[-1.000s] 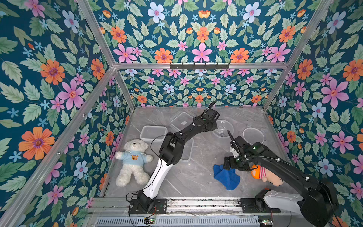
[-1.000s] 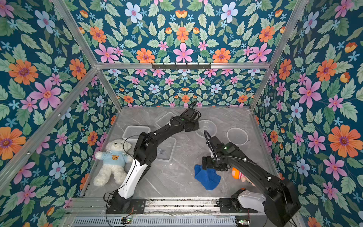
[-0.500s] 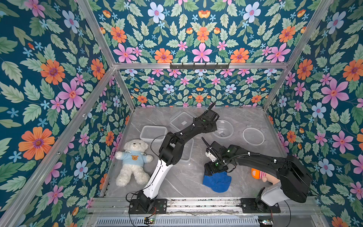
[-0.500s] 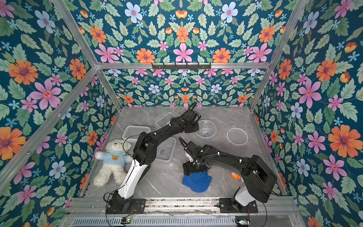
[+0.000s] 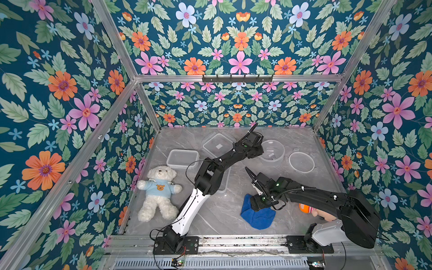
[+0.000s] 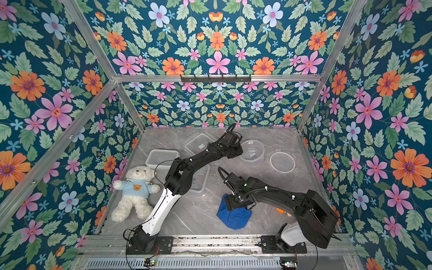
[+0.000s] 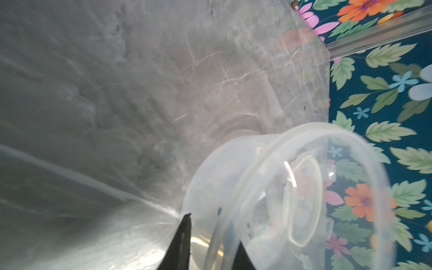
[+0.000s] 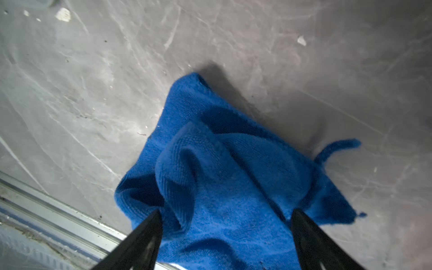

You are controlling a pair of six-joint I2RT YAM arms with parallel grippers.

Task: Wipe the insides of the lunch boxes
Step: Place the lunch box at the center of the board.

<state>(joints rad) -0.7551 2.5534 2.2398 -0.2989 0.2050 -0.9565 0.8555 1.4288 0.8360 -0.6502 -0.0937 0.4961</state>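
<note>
Wiping looked unstarted: right gripper (image 8: 226, 211) hung open astride the blue cloth (image 8: 233, 163) on the table's (image 5: 224, 217) front, left gripper (image 7: 213, 230) straddled the round box's (image 7: 304, 187) rim at the back, grip unclear.

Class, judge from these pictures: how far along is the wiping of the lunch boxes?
Done: the round lunch box is open, a round lid lying beside it. In hand: the right gripper hangs open over the blue cloth; the left gripper straddles that box's wall. Left: all the wiping.
</note>
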